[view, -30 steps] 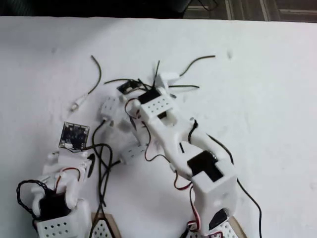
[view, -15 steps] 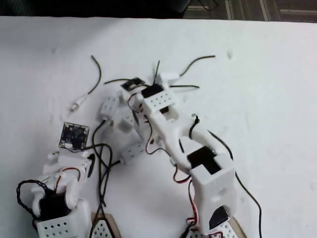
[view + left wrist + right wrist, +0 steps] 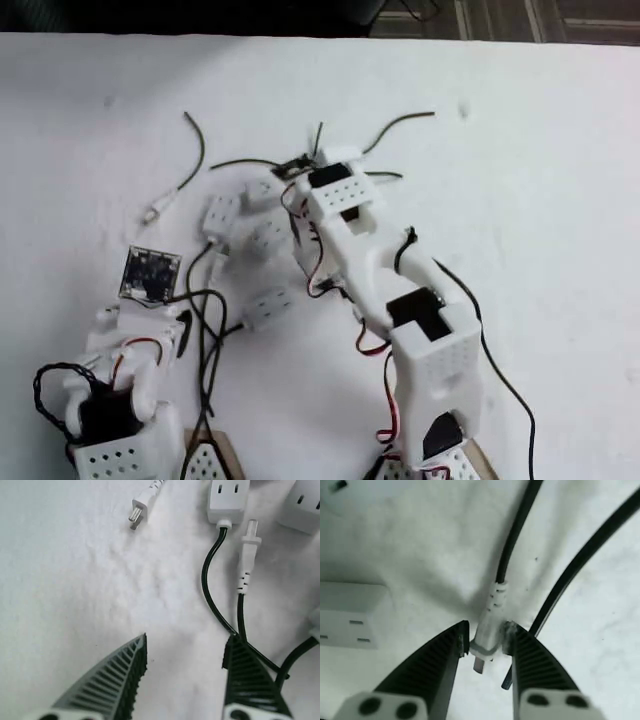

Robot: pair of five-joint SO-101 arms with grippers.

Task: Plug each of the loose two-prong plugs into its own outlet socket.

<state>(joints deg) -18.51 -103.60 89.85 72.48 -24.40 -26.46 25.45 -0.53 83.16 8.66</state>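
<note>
White ribbed two-prong plug [image 3: 492, 605] is pinched only at the right gripper [image 3: 486, 636] fingertips, so it may twist or slip before meeting the white block socket [image 3: 350, 622]; left gripper [image 3: 185, 652] hangs spread.

White table [image 3: 560, 150] — dark floor [image 3: 200, 15] beyond

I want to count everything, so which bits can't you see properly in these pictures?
High view: the right arm covers whatever lies on the table beneath it.
Left wrist view: the black-corded socket and a second socket are cut off by the picture's edges.
Right wrist view: the plug in the right claw has blurred, shaded prongs; the white socket is cut off by an edge.
</note>
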